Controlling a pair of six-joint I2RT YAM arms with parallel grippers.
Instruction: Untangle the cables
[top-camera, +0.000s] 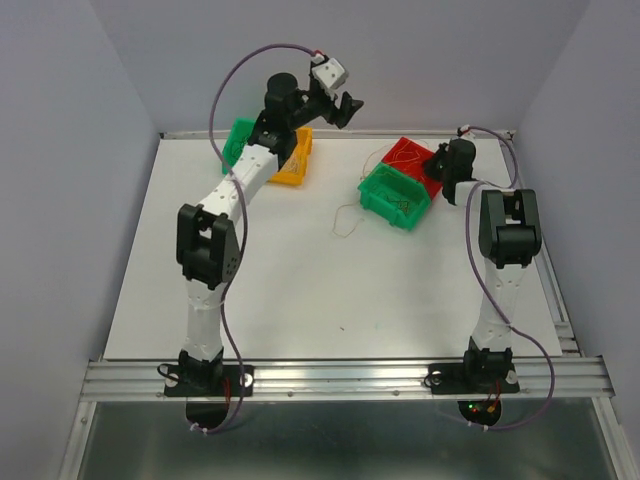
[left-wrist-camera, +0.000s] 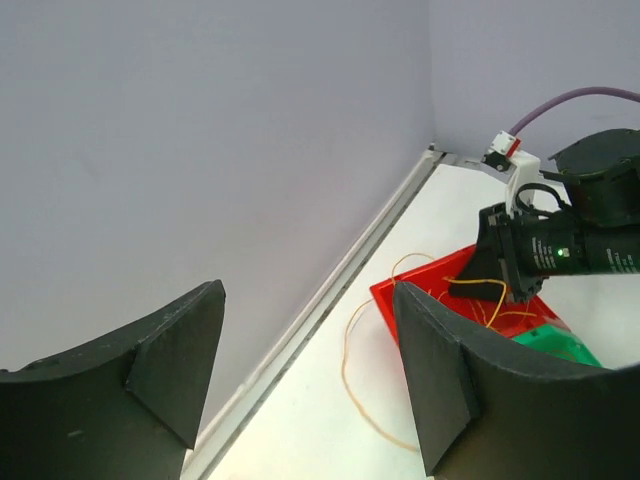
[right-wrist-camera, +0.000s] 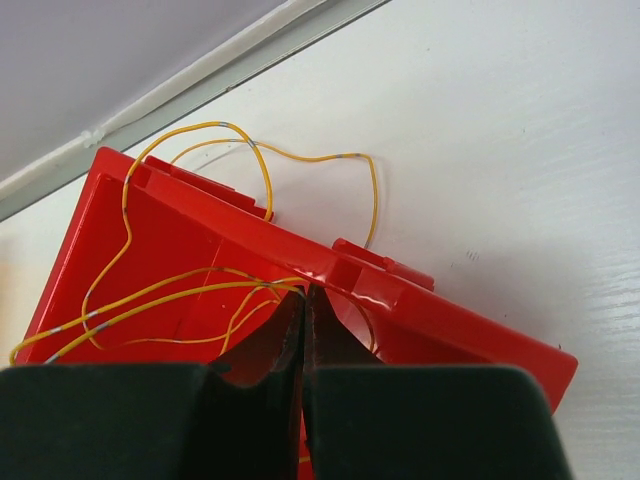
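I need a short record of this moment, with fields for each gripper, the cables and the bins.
left gripper: open, raised above the table, holding nothing
right gripper: shut, tips at the yellow cables in the red bin; a pinch cannot be confirmed
yellow cables: mostly inside the red bin, one loop over its rim onto the table
loose strand: on the table beside the green bin
other bins: second green bin and yellow bin, far left
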